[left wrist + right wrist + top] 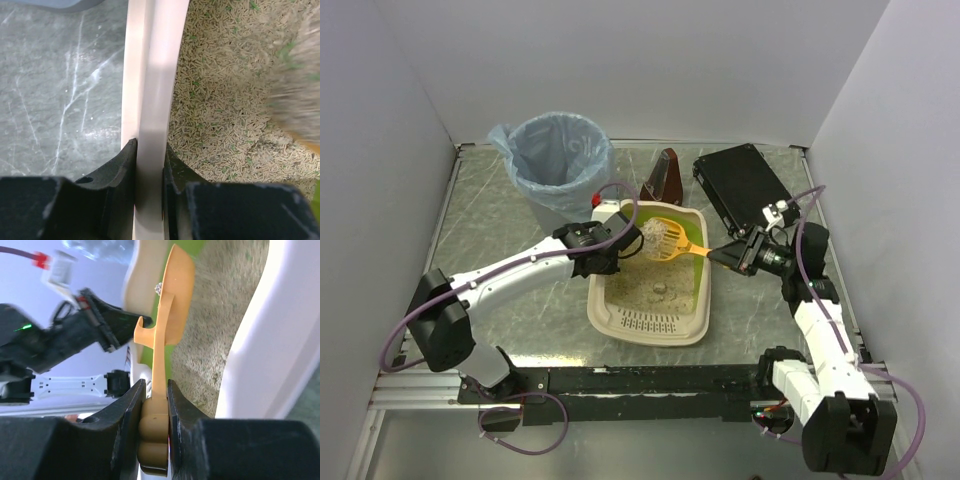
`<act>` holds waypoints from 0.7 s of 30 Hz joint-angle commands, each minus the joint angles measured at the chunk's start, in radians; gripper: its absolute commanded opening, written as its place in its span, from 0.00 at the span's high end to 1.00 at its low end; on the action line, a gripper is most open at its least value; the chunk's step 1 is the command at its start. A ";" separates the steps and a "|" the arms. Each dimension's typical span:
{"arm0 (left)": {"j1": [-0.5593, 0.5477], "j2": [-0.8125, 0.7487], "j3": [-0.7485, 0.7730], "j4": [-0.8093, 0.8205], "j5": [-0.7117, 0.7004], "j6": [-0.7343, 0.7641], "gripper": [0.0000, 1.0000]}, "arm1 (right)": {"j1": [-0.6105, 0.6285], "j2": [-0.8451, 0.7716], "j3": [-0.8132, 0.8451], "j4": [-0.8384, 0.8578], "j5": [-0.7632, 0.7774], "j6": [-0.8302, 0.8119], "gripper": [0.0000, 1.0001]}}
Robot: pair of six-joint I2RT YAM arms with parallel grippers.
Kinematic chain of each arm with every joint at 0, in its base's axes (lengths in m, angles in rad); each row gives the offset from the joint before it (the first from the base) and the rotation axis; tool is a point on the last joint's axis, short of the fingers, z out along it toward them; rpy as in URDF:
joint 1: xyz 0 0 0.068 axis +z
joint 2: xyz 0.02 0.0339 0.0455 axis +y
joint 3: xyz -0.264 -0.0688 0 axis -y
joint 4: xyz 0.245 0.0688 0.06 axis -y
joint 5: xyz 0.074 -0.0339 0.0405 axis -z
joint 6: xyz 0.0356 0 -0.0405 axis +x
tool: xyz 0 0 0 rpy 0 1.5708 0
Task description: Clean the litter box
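1. The litter box [650, 322] sits on the grey table [480, 230] near its middle, between the two arms; its lime-green inner wall is at the far end and its slotted ledge at the near end; sandy litter [640, 285] covers the floor, with one small lump [660, 291] lying on it.
2. The left gripper [150, 147] is clamped on the box's left rim [152, 75], one finger outside the wall and one inside.
3. The right gripper [156, 385] is pinched tight on the handle of an orange scoop [177, 295]; the scoop head [665, 238] hangs above the far part of the box and carries a pale grey clump [654, 234].
4. A round bin lined with a blue bag [555, 150] stands just beyond the box's far left corner; a flat black case [745, 185] lies at the far right.
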 commanded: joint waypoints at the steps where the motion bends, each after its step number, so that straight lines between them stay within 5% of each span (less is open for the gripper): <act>1: 0.028 -0.122 0.014 0.175 0.021 -0.044 0.99 | -0.058 -0.067 0.009 0.103 -0.140 0.047 1.00; 6: 0.047 -0.145 0.000 0.193 0.044 -0.017 0.99 | -0.093 -0.055 -0.126 0.526 -0.272 0.352 1.00; 15: 0.047 -0.172 -0.046 0.259 0.084 0.000 0.99 | -0.084 0.014 -0.213 0.927 -0.251 0.604 1.00; 17: 0.047 -0.171 -0.048 0.258 0.084 -0.001 0.99 | -0.096 0.013 -0.218 0.967 -0.280 0.653 1.00; 21: 0.047 -0.171 -0.061 0.259 0.084 -0.004 0.99 | -0.061 -0.027 -0.173 0.715 -0.186 0.500 1.00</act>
